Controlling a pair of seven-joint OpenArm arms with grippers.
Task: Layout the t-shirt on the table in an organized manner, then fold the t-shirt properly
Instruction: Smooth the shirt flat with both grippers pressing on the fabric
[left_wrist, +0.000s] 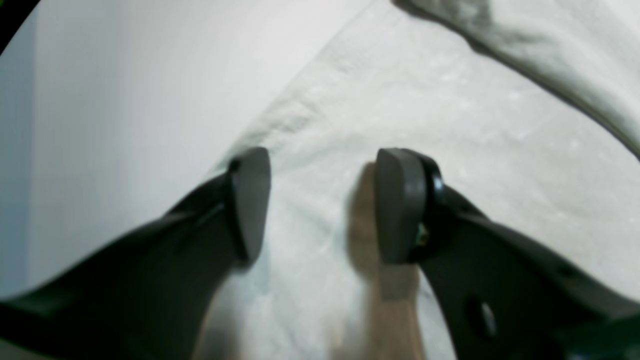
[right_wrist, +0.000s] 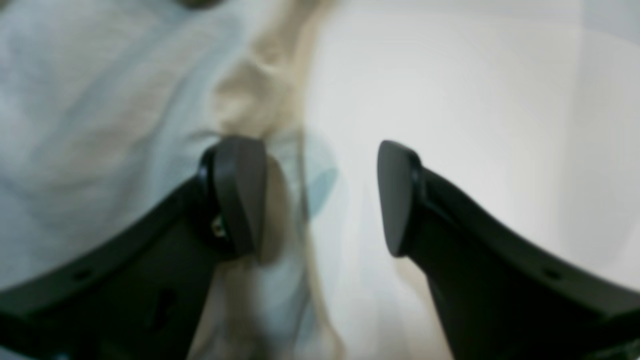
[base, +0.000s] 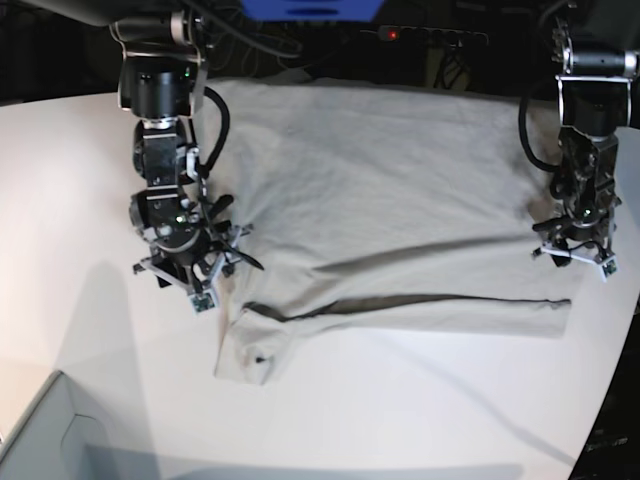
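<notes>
Looks like they're mid-fold: the t-shirt (base: 400, 200) lies spread across the far half of the table (base: 60, 200), its near strip already doubled over. The left gripper (left_wrist: 322, 205) and right gripper (right_wrist: 320, 197) both are down at the table top with fingers spread, holding nothing, one at each side edge. Next I'd guess each pinches its edge; plenty of bare tabletop in front, though the shirt's left-arm side sits near the table's curved rim.

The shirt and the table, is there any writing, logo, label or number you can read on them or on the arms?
None can be read.
The t-shirt is plain, with no print showing.
The table is bare white.
The left gripper and right gripper show no legible marking; both wrist views are blurred.
</notes>
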